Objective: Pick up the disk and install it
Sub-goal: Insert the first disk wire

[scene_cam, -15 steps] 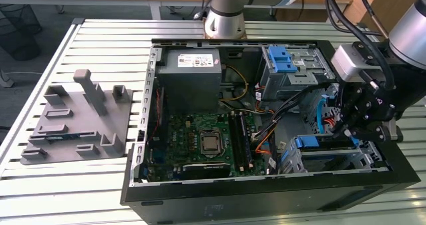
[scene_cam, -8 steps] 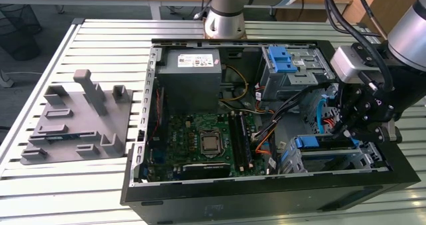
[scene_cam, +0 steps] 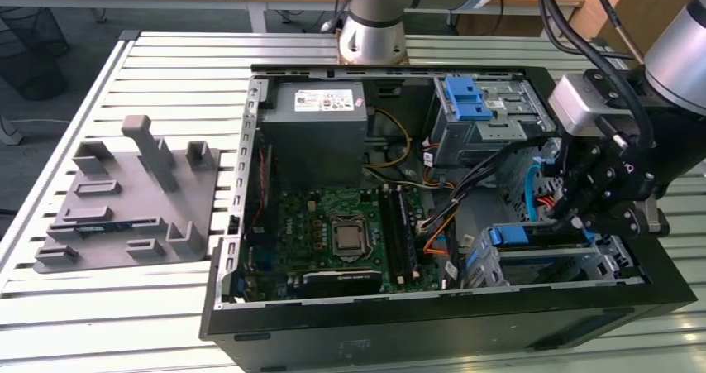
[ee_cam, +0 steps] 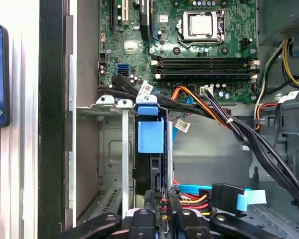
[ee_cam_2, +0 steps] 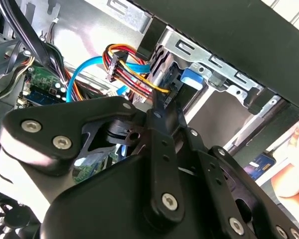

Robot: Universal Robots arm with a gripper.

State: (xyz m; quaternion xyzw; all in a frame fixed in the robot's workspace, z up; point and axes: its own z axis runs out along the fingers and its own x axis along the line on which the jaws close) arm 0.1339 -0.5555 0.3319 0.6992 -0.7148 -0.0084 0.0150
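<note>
Fixture: grey moulded holder (scene_cam: 121,199) on the slatted table, well apart from the gripper on the exterior view's left; no disk is seen on it.
Motherboard: green board (scene_cam: 331,232) on the case floor, between the fixture and the gripper, out of the working zone.
Cables: black, orange and red bundle (ee_cam: 224,119) crossing just beside the drive bay, with a blue data lead (ee_cam_2: 89,67) looping near the gripper.
Disk: the disk (ee_cam: 150,137) stands on edge in a slot of the lower drive cage (scene_cam: 601,261), blue end showing, directly ahead of the gripper in both wrist views (ee_cam_2: 192,77).
Gripper: the gripper (scene_cam: 574,216) is low inside the case at the disk's cabled end (ee_cam: 160,204); I cannot tell whether it is spread, closed or pinching anything.
Seating: appears largely in; I cannot tell whether the rails have latched.
Risk, cables: any travel along the slot could snag or pinch the loose leads against the cage wall.
Risk, skew: an off-centre push could jam the carrier in its guides.
Risk, collision: the linkage sits near the cage's sheet metal, so sideways drift could strike it.
</note>
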